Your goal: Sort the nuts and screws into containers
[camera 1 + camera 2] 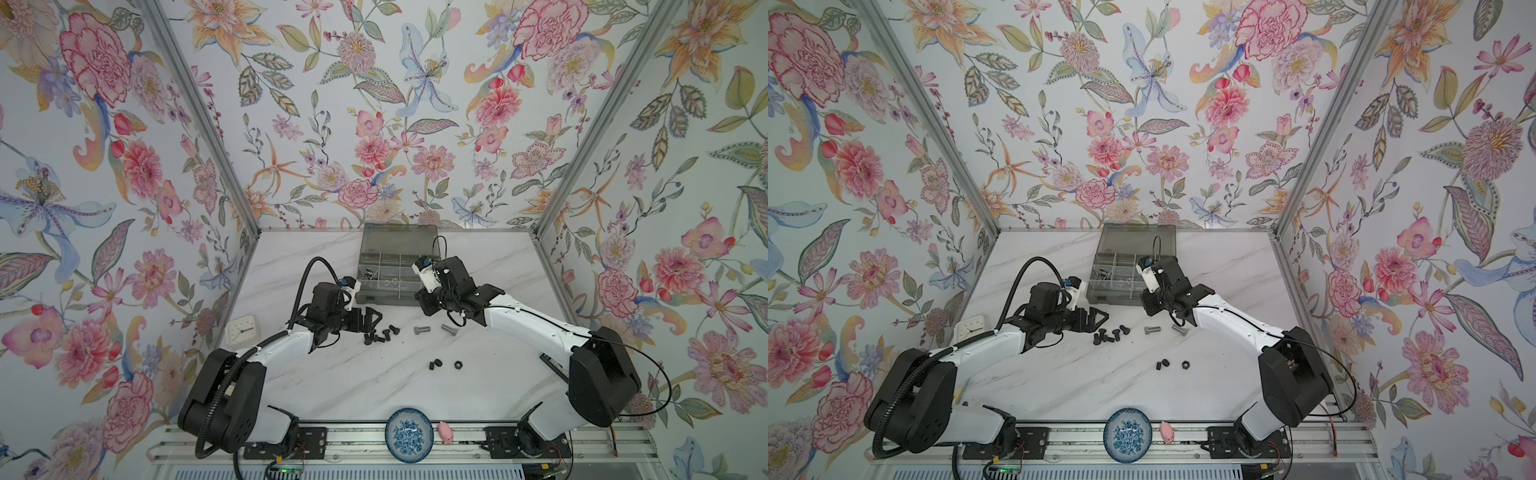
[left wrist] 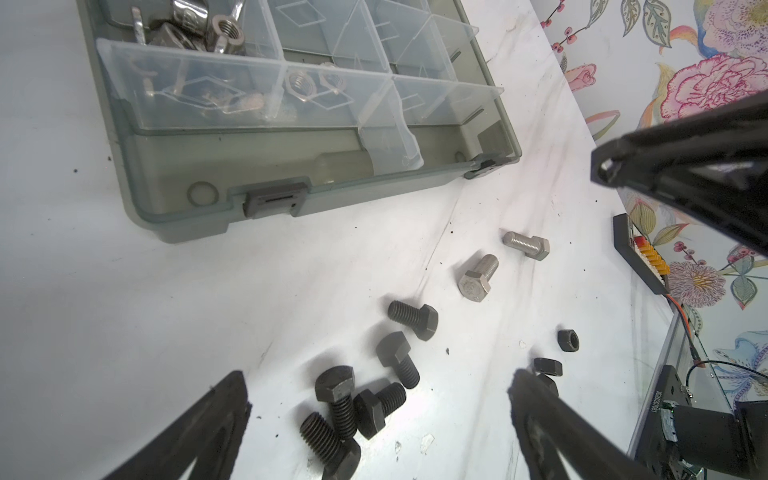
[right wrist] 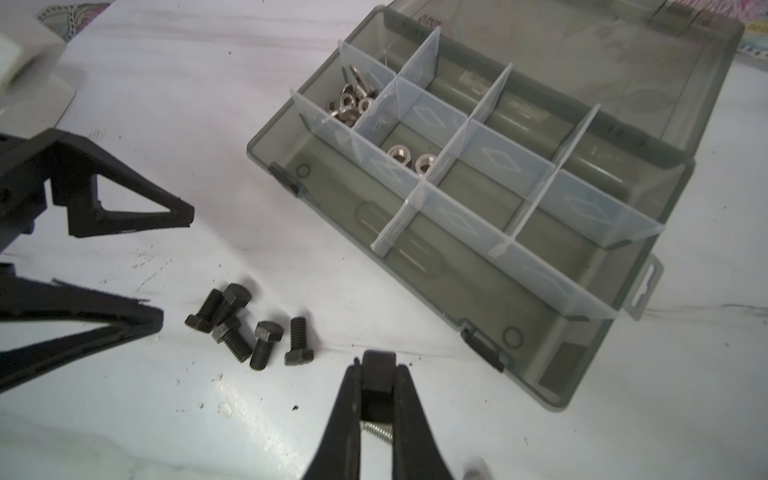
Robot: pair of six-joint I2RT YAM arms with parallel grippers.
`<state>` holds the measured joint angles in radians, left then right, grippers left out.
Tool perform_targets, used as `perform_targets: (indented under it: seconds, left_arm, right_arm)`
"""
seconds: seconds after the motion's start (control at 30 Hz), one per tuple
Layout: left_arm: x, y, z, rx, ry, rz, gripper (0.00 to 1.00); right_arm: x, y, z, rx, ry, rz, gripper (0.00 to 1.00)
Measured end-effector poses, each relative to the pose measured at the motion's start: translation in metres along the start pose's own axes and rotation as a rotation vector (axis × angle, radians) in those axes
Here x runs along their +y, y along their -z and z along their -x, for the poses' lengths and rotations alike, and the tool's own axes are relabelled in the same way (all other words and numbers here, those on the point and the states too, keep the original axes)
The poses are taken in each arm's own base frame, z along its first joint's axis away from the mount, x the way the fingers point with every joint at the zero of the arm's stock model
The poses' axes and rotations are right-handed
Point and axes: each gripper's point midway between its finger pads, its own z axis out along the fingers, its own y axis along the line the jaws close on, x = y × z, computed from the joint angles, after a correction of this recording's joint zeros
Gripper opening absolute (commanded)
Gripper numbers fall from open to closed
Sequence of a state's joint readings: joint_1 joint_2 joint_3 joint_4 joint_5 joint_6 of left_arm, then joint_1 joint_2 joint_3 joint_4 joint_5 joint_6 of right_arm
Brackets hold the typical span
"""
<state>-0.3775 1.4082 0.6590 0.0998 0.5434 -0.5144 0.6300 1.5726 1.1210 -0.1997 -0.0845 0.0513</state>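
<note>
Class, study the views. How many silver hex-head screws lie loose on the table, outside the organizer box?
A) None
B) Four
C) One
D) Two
D: only two silver screws lie on the table, close together and outside the organizer box. The other loose screws there are black screws.

I worked in a staged lab booth: floral-wallpapered panels (image 1: 374, 124) in aluminium framing (image 1: 201, 116) enclosed my marble-look tabletop (image 1: 374, 386), and my arms (image 1: 523, 328) were bolted to a rail (image 1: 353, 440).
</note>
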Motion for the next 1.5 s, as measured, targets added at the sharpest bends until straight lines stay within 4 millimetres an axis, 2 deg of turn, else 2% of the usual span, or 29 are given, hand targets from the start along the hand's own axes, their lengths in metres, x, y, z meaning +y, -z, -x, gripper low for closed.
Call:
perform_targets:
  seconds: [0.17,0.43,0.73,0.93,1.07,1.2,1.33,1.5]
  left_arm:
    - [-0.001,0.000,0.002,-0.011,-0.003,-0.004,0.99]
    - [-0.002,0.000,0.005,-0.027,-0.004,-0.012,0.99]
    - [-0.002,0.000,0.005,-0.028,-0.004,-0.013,0.99]
    - [-0.002,0.000,0.005,-0.028,-0.003,-0.012,0.99]
    - [-0.002,0.000,0.005,-0.028,-0.003,-0.012,0.99]
    - [-0.002,0.000,0.005,-0.028,-0.003,-0.012,0.99]
    - [-0.002,0.000,0.005,-0.028,-0.003,-0.012,0.99]
    - [-0.002,0.000,0.005,-0.028,-0.003,-0.012,0.99]
  right_arm:
    - [-0.024,-0.018,0.028,-0.088,-0.006,-0.033,0.00]
    - [-0.038,-0.057,0.048,-0.151,-0.009,-0.047,0.00]
    - [-0.053,-0.097,0.047,-0.162,-0.022,-0.066,0.00]
    - [-0.067,-0.111,0.039,-0.144,-0.058,-0.081,0.00]
    - [-0.068,-0.117,0.034,-0.132,-0.065,-0.081,0.00]
    - [-0.068,-0.117,0.038,-0.140,-0.071,-0.079,0.06]
    - [-0.068,-0.117,0.040,-0.144,-0.081,-0.079,0.19]
    - [-0.068,-0.117,0.043,-0.150,-0.091,-0.078,0.29]
